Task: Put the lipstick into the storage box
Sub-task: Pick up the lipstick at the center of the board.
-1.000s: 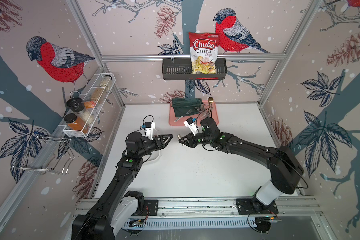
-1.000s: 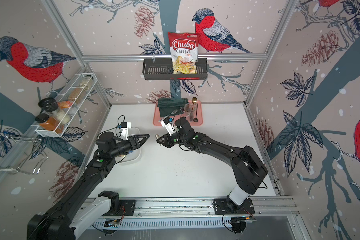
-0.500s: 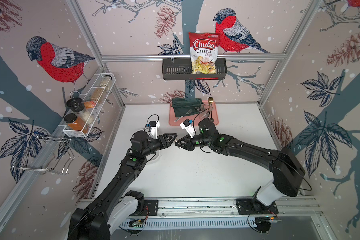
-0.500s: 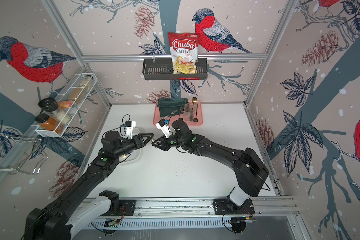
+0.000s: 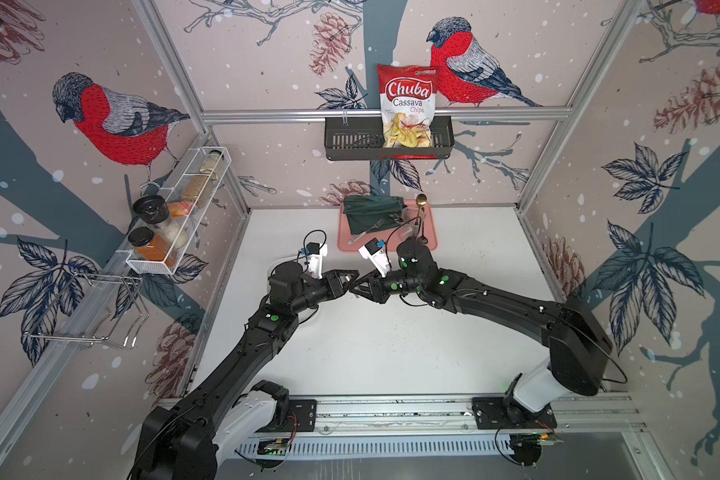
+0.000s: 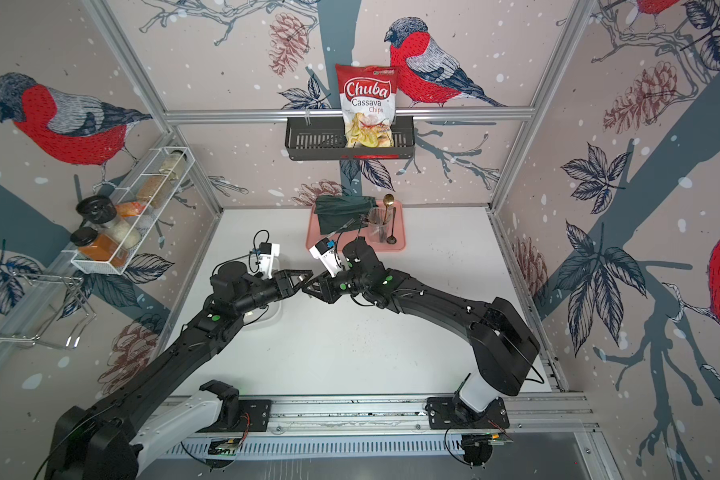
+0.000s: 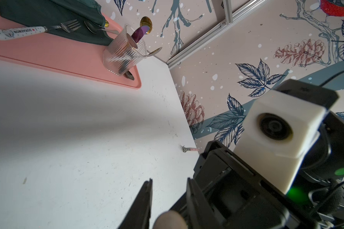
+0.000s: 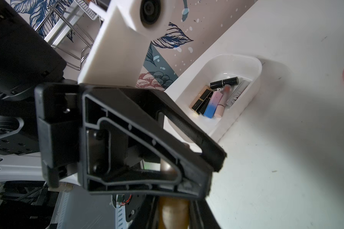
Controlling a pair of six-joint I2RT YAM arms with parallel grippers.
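The lipstick (image 8: 174, 215) is off the counter (image 5: 391, 353), between the two tools where they meet tip to tip just left of the middle of the frame in both top views. The right tool (image 5: 356, 289) pinches it. In the right wrist view the brownish barrel runs out between that tool's two fingers and passes behind the other tool's finger. The left tool (image 5: 352, 277) is still closing its fingers around the far, pale rounded end (image 7: 170, 219), one finger on either side, so only the right tool has hold of it for now. Its long axis seems to lie across the line joining the tools, roughly back to front in the top-view frame and about level. The storage box (image 8: 254, 65) sits on the counter down and to the left of that meeting point. In a top view only a curved white edge of it (image 5: 313, 319) shows, under the left wrist. The right wrist view shows it upright with several lipsticks (image 8: 216, 97) already lying in it. The left arm is plainly the nearer one, since the box is almost beneath it. The likely next move is therefore for the left tool to finish closing, the right to let go and the left to swing the lipstick back and down over the rim. Both arms reach in from the rail at the bottom of the frame, elbows bent, forearms close to level, wrists raised and facing each other.
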